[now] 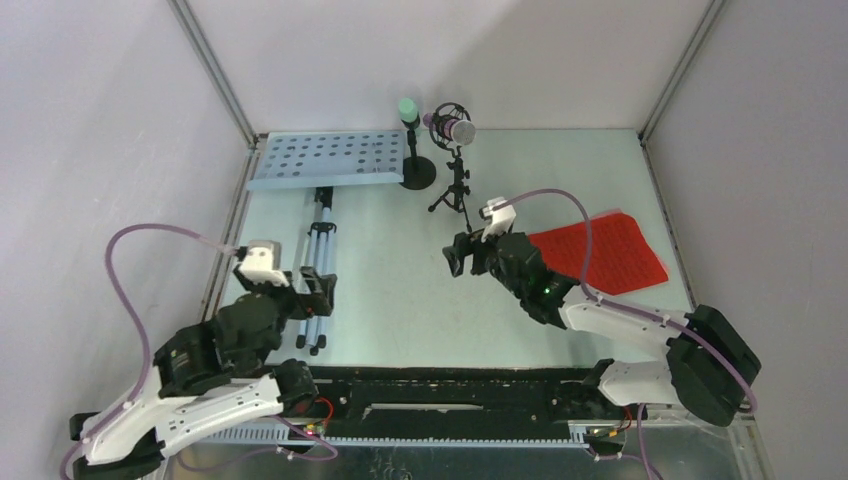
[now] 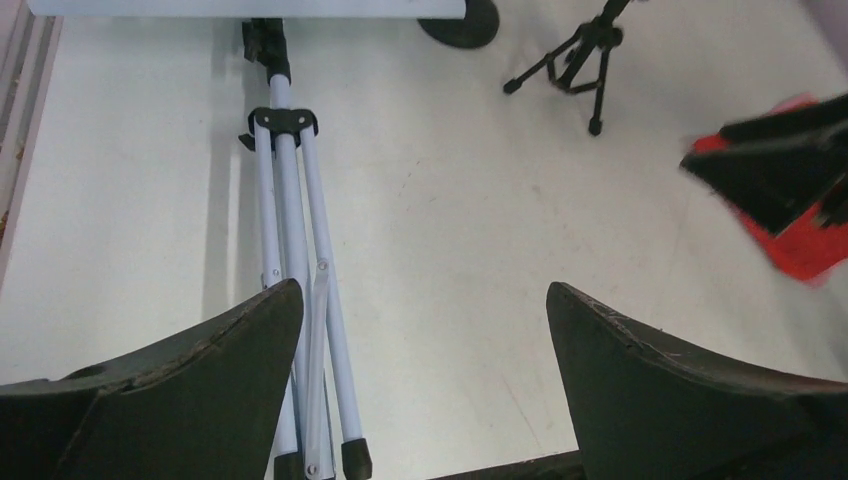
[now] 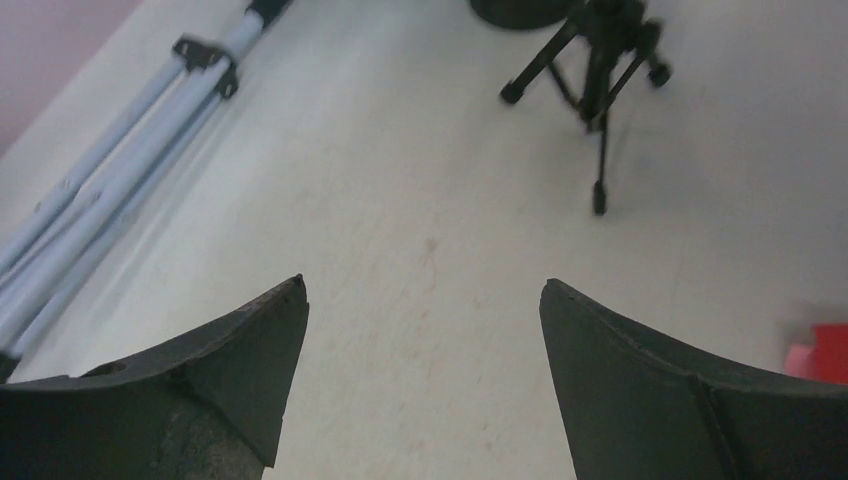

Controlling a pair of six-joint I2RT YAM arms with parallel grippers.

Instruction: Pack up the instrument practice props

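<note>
The pale blue perforated music desk [image 1: 325,160] lies at the back left, its blue-grey tripod [image 1: 318,262] folded flat toward me. My left gripper [image 1: 315,292] hovers open over the tripod's feet [image 2: 300,300], its left finger above the legs, nothing between the jaws. A mint microphone [image 1: 408,108] stands on a round-based black mount [image 1: 418,172]. Beside it a glittery purple microphone [image 1: 458,128] sits on a small black tripod mount [image 1: 455,192]. My right gripper [image 1: 465,252] is open over bare table [image 3: 423,290], just in front of that mount [image 3: 600,70]. Red score sheets [image 1: 605,250] lie at the right.
Grey enclosure walls with metal corner posts [image 1: 215,80] close in the table on three sides. A purple cable [image 1: 560,200] arcs over the red sheets to the right wrist. A pink sheet edge [image 3: 797,360] peeks out beside the red one.
</note>
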